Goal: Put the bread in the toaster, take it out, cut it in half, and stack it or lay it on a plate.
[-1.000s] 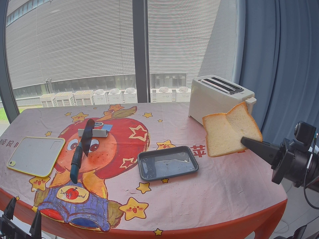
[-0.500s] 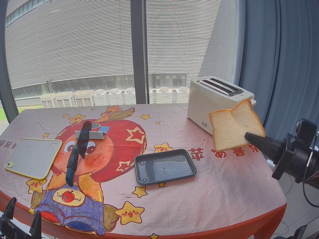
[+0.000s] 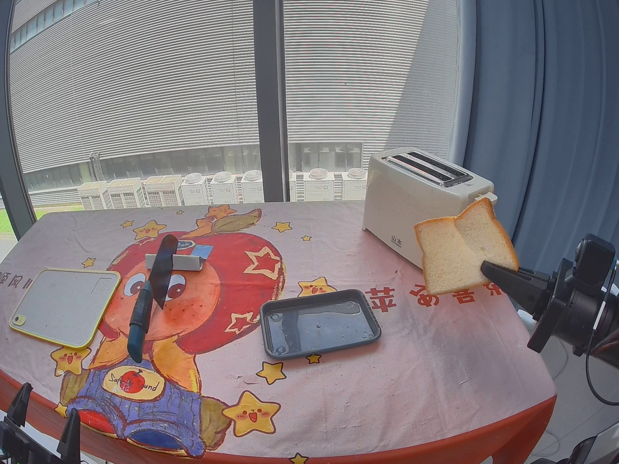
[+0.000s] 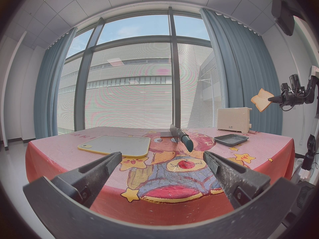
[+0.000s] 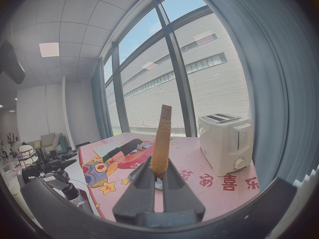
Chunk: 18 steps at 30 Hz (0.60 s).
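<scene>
Right claw (image 3: 495, 270) gripping bread (image 3: 463, 246)

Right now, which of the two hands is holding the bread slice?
The right hand: it is shut on the bread slice at one corner, in the air beside the toaster. The left hand is open and empty.

window (image 3: 142, 85) filled 12 o'clock, grey louvred building beyond | blue-grey curtain (image 3: 548, 98) hung at 2 o'clock | ceiling (image 5: 66, 14) was white tiles, one panel lit | table (image 3: 419, 368) wore pink cartoon cloth
</scene>
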### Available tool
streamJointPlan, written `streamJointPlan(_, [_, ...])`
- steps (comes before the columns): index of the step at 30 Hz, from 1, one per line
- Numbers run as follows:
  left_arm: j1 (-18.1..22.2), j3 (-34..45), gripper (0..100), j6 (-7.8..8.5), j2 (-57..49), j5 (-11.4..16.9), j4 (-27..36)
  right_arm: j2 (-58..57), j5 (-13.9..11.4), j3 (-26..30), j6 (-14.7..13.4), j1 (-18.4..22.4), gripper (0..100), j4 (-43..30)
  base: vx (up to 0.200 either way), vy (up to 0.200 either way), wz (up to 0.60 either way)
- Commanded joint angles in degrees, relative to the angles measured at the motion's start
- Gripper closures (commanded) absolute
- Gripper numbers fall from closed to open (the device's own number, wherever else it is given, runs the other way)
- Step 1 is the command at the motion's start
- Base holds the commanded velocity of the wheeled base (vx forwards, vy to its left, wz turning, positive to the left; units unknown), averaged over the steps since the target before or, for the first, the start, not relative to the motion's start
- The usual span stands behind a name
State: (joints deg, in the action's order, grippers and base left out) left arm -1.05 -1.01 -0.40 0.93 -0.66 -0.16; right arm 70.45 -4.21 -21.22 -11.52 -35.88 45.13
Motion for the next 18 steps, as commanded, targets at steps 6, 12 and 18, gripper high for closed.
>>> streamJointPlan(6, [-0.01, 1.01, 0, -0.04, -0.93, -0.04, -0.02, -0.66, -0.19, 0.04, 0.80, -0.07, 100, 0.05, 0.000, 0.000, 0.00])
streamJointPlan(12, [-0.01, 1.01, 0, -0.04, -0.93, -0.04, -0.02, -1.19, -0.28, 0.39, 6.25, 1.86, 100, 0.05, 0.000, 0.000, 0.00])
streamJointPlan(18, [-0.01, 1.01, 0, -0.04, -0.93, -0.04, -0.02, -2.51, -0.28, 1.45, 8.27, 2.57, 100, -0.04, 0.000, 0.000, 0.00])
